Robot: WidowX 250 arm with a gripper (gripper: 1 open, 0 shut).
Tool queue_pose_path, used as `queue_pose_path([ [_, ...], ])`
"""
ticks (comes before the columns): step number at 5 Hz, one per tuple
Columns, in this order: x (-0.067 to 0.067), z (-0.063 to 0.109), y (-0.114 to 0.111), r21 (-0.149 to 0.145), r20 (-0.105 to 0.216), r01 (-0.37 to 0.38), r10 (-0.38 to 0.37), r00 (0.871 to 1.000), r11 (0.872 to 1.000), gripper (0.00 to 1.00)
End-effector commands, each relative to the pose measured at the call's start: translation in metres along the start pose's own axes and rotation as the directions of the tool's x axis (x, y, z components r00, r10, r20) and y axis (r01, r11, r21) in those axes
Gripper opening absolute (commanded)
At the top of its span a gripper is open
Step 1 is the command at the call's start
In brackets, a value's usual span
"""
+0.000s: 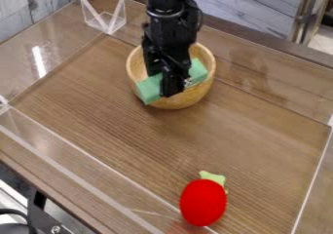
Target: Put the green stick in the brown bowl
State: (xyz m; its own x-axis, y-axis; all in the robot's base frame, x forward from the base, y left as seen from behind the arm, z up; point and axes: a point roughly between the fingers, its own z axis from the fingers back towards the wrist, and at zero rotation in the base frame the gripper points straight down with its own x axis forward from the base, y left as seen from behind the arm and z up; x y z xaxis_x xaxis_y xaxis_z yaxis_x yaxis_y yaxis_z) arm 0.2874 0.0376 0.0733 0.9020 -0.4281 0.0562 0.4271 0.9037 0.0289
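Nearest the camera, a red round toy (203, 201) with a small green leaf lies on the wooden table (117, 150), well apart from everything else. Farther back stands the brown bowl (140, 75). The black claw (170, 80) points straight down over the bowl, its jaws partly spread and clamped on the green stick (156, 90). The stick hangs tilted at the bowl's near rim, partly over the inside. Whether the stick touches the bowl is unclear.
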Motion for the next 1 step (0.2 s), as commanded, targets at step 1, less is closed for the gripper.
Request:
queue_pose_path([
  [1,0.0075,0.0100,0.0134,0.038,0.046,-0.020,0.018,0.999,0.999,0.00],
])
